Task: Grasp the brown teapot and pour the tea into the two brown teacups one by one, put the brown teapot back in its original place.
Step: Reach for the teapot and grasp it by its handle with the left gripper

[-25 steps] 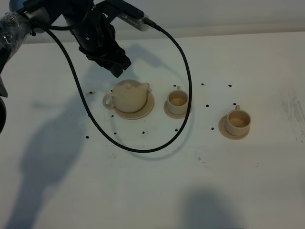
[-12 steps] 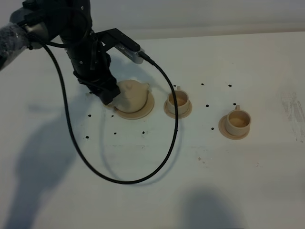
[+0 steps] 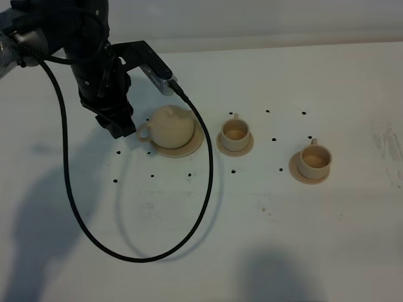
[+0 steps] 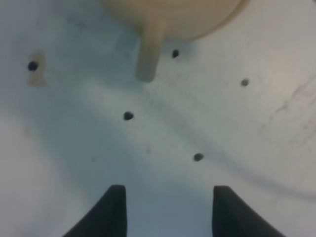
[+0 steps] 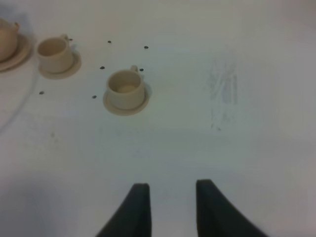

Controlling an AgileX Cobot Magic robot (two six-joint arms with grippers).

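Observation:
The brown teapot (image 3: 171, 126) stands on its wide saucer (image 3: 189, 150), loop handle pointing left. My left gripper (image 3: 123, 130) hangs just left of the handle, apart from it. In the left wrist view the gripper (image 4: 168, 210) is open and empty, with the handle (image 4: 149, 52) and the pot's body (image 4: 177, 17) ahead of it. The two teacups stand on their saucers, one (image 3: 235, 133) right of the pot, the other (image 3: 313, 160) further right. My right gripper (image 5: 170, 207) is open and empty, well back from the cups (image 5: 126, 87) (image 5: 54, 53); the exterior view does not show it.
A black cable (image 3: 209, 176) from the left arm loops over the white table in front of the teapot. Small black dots (image 3: 275, 139) mark the table around the crockery. A scuffed patch (image 3: 387, 148) lies at the right edge.
My left arm has swung from behind the teapot round to its left side and come down beside the handle. The cable loop has shifted left. Teapot and cups have not moved.

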